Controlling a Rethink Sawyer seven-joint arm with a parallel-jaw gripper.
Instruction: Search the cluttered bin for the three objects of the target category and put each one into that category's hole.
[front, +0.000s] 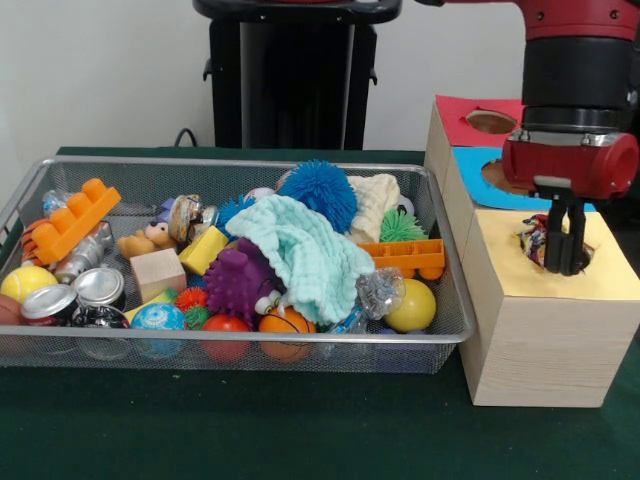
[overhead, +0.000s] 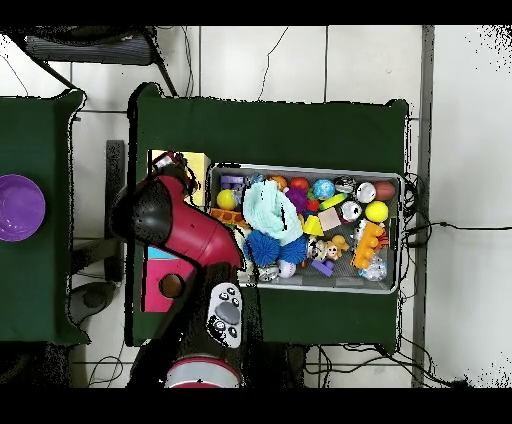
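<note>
The cluttered bin (front: 230, 163), a silver wire-mesh basket, holds several toys: a blue spiky ball (front: 317, 190), a mint cloth (front: 305, 250), a purple spiky ball (front: 238, 280), an orange brick (front: 72, 218), cans (front: 98, 286) and small balls. It also shows in the overhead view (overhead: 300, 168). My gripper (front: 565, 262) reaches down into the hole of the yellow-topped box (front: 520, 270), to the right of the bin. It looks shut on a crinkly multicoloured wrapper (front: 534, 240) that sticks out at the hole's left rim. In the overhead view the arm (overhead: 175, 225) hides the gripper.
Three wooden boxes stand in a row right of the bin: red top (front: 460, 120) at the back, blue top (front: 470, 165) in the middle, yellow at the front. A purple bowl (overhead: 20, 207) sits on a separate table at the overhead view's left.
</note>
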